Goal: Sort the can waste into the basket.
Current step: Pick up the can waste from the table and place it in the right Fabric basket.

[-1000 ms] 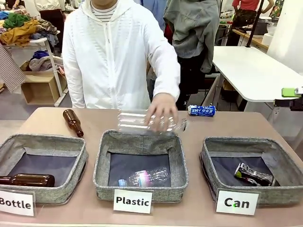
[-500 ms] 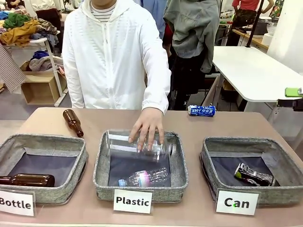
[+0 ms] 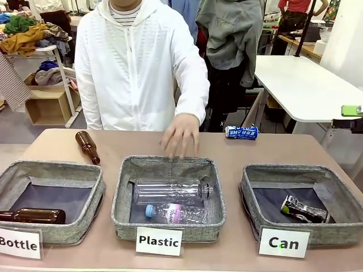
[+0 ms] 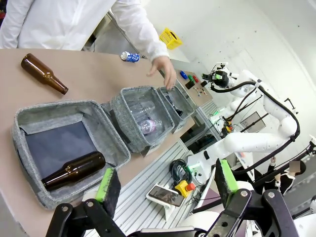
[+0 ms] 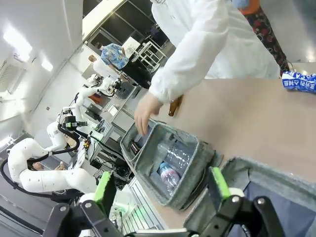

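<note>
Crushed black-and-silver drink can [image 3: 304, 209] lies inside the grey woven-fabric basket with white "Can" card [image 3: 287, 169], at the right end of the tan desk [image 3: 232, 153]. Blue-and-white cylindrical can [image 3: 241, 132] lies on its side at the desk's far edge, well apart from that basket. Person's hand [image 3: 180, 135] hangs palm down near the far rim of the middle grey "Plastic" basket [image 3: 122, 192], which holds two clear plastic bottles [image 3: 169, 191]. One brown glass bottle [image 3: 87, 146] lies on the desk, another brown bottle [image 3: 34, 216] in the grey "Bottle" basket [image 3: 57, 167]. Left fingers [image 4: 105, 183] are spread apart, holding nothing. Right fingers [image 5: 104, 190] are likewise parted, empty.
</note>
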Robot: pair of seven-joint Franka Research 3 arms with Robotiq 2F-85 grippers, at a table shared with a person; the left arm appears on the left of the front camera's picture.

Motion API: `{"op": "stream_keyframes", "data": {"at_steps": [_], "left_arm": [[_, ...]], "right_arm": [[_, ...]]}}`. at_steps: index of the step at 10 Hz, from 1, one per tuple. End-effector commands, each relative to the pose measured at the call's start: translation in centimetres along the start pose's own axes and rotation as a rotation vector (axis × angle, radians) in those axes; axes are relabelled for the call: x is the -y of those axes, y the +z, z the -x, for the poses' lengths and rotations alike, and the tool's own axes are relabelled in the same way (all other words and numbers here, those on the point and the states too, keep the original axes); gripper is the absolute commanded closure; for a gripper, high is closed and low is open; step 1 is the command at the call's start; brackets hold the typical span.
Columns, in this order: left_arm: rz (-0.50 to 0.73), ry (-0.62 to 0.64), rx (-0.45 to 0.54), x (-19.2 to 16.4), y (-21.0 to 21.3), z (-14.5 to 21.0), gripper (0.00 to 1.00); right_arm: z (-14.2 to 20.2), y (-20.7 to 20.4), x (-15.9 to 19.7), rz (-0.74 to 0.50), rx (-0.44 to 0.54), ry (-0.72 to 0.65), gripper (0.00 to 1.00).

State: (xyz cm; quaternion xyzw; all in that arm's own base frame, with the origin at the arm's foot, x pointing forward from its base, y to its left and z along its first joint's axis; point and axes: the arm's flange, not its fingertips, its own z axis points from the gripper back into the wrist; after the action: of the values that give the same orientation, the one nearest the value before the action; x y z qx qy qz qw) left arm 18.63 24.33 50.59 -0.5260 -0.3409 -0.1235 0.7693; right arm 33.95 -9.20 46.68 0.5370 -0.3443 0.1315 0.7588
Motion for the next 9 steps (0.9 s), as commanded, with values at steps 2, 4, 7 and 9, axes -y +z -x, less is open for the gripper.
{"op": "stream_keyframes", "data": {"at_steps": [2, 4, 7, 9], "left_arm": [[0.011, 0.012, 0.011, 0.3, 0.1, -0.4, 0.00], [0.011, 0.012, 0.011, 0.3, 0.1, -0.4, 0.00], [0.011, 0.012, 0.011, 0.3, 0.1, -0.4, 0.00], [0.011, 0.012, 0.011, 0.3, 0.1, -0.4, 0.00]], "right_arm": [[-5.1, -2.1, -0.6, 0.170, -0.258, 0.241, 0.00], [-13.9, -6.1, -0.6, 0.441, -0.593, 0.283, 0.00], [-22.3, -12.8, 2.4, 0.815, -0.988, 0.436, 0.00], [-24.5, -16.6, 3.1, 0.874, -1.179, 0.598, 0.00]]}}
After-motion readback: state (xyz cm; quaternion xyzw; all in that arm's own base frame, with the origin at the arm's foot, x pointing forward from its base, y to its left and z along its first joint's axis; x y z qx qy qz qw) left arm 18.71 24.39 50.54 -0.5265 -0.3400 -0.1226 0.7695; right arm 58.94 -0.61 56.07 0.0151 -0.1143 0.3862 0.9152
